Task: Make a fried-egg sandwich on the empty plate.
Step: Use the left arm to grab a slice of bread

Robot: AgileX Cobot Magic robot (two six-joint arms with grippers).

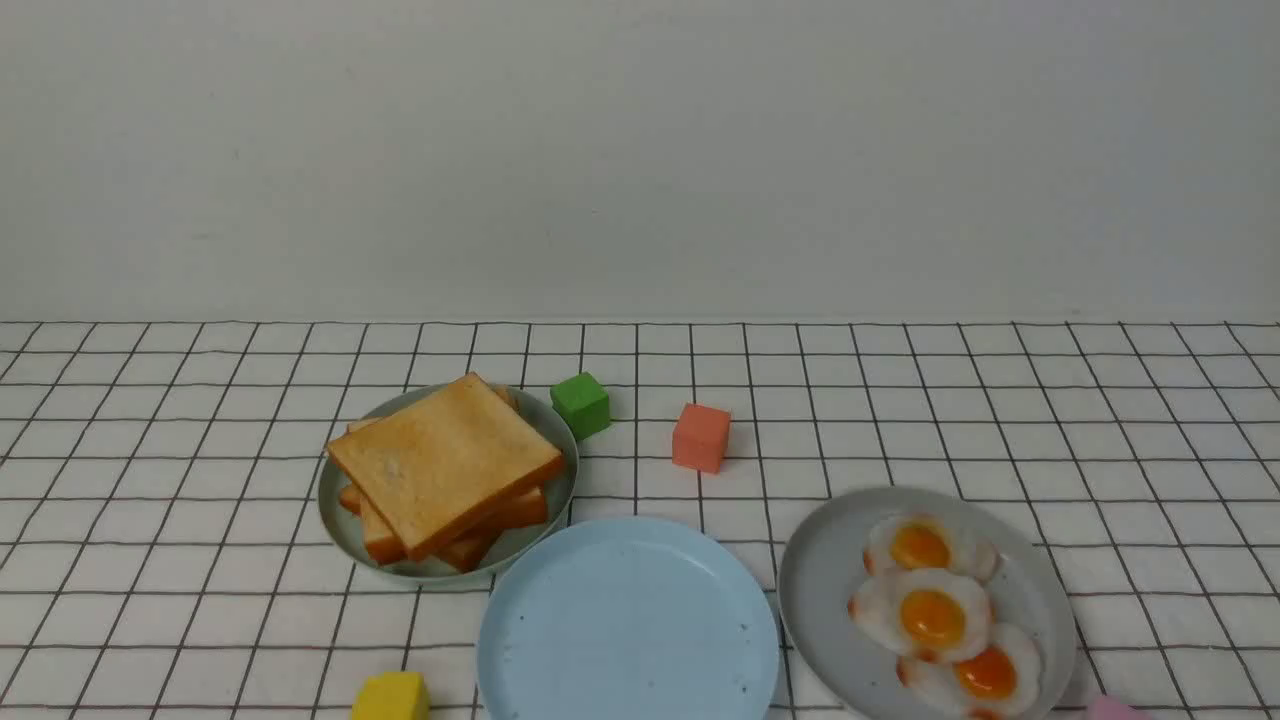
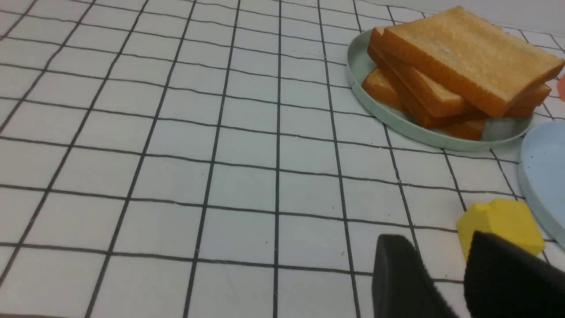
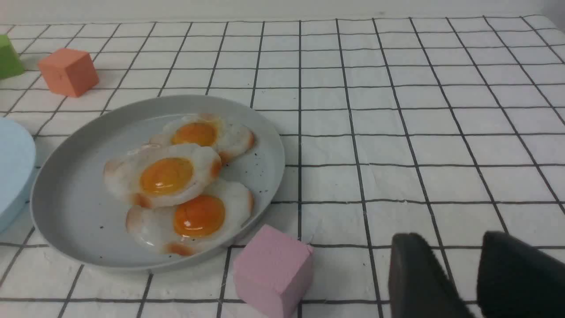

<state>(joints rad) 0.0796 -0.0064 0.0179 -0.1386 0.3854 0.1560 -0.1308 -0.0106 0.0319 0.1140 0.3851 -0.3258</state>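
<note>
The empty plate [image 1: 628,625] is round and light blue and lies at the front centre of the table; its rim [image 2: 545,176] shows in the left wrist view. A pile of golden-brown toast slices [image 1: 445,465] rests on a pale green plate [image 1: 340,525] to its left. Three fried eggs [image 1: 935,615] with orange yolks lie on a grey plate [image 1: 815,590] to its right. No sandwich exists. My left gripper [image 2: 435,247] hovers open over bare cloth beside the yellow cube, holding nothing. My right gripper [image 3: 450,240] is open over bare cloth, right of the egg plate [image 3: 66,198]. Neither arm shows in the front view.
A green cube [image 1: 581,404] and an orange cube [image 1: 700,437] stand behind the blue plate. A yellow cube [image 1: 390,697] sits at the front left, near my left fingers. A pink cube [image 3: 273,269] stands by the egg plate's near rim. A white wall backs the checked cloth.
</note>
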